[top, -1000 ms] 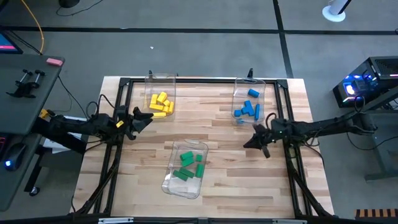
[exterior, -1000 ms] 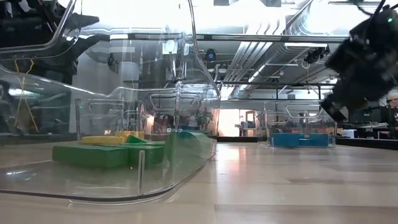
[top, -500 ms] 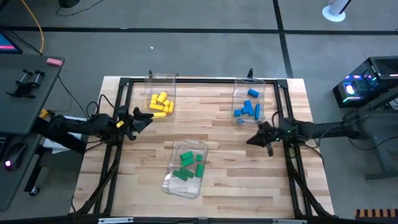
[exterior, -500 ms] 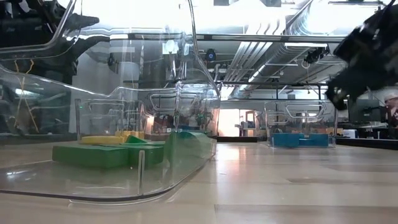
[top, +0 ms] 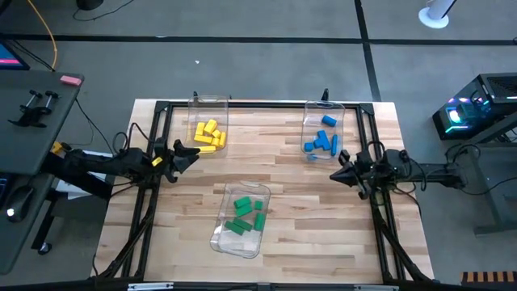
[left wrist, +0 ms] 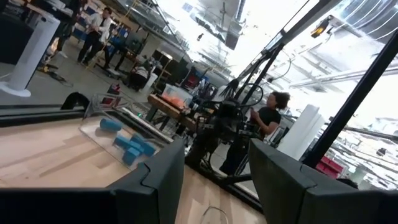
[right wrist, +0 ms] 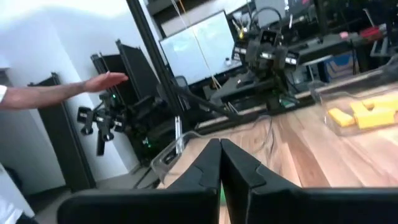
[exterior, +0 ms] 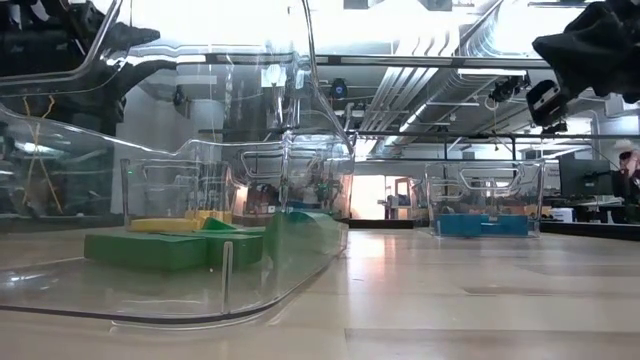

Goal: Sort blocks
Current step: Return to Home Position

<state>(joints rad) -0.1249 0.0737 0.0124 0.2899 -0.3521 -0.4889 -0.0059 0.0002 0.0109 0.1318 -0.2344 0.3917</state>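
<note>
The blocks lie sorted in three clear bins: yellow blocks [top: 208, 135] at the far left, blue blocks [top: 323, 141] at the far right, green blocks [top: 245, 215] in the near middle bin. In the low view the green blocks [exterior: 170, 247] rest flat on their bin's floor. My left gripper [top: 192, 152] hovers open and level by the table's left edge, beside the yellow bin; nothing is between its fingers [left wrist: 163, 177]. My right gripper [top: 335, 175] is shut and empty, level, near the table's right edge, just nearer than the blue bin. Its fingers [right wrist: 211, 167] are pressed together.
A black frame [top: 266, 105] runs around the tabletop. The near green bin [exterior: 300, 250] fills the low view's left. A person's hand [right wrist: 106, 81] reaches out beyond the table's near side. Bare wood [top: 307, 234] lies between the bins.
My right gripper has drawn back toward the table's right edge and risen, tipping from a downward slant to about level, still shut. The left arm and all the blocks have kept still.
</note>
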